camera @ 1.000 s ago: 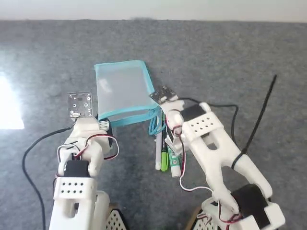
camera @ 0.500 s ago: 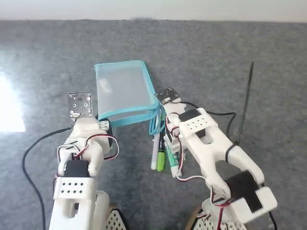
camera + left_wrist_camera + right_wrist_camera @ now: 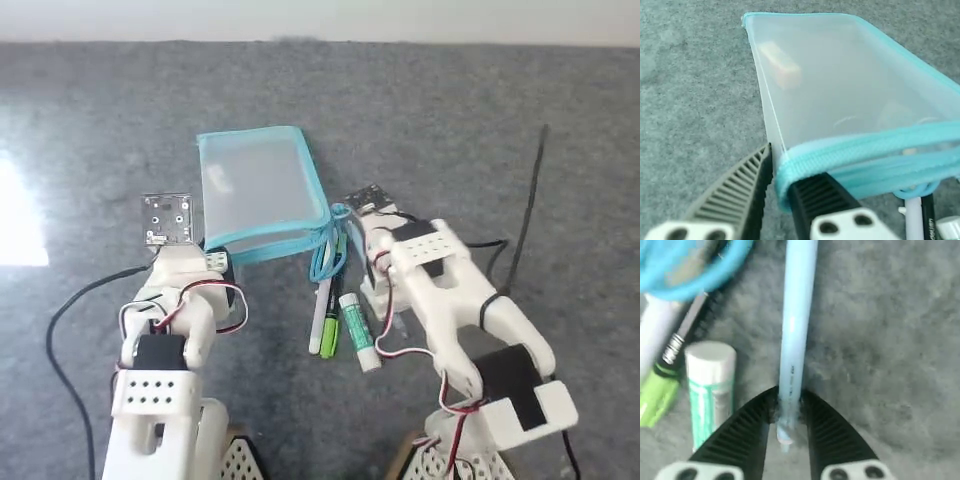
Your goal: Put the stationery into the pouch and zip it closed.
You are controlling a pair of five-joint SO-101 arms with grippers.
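right fingers (image 3: 740, 435) tight on blue pen (image 3: 799, 315), shaft straight ahead; left fingers (image 3: 747, 190) tight on pouch (image 3: 840, 90)

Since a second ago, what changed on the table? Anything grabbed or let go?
The right arm swung outward, away from the pouch, uncovering the glue stick. Now the right gripper has its jaws shut on a light blue pen; the earlier frames don't show when it took hold. Unchanged: the left gripper clamped on the pouch's corner, the pouch in place, the green-capped pen beside the glue stick.
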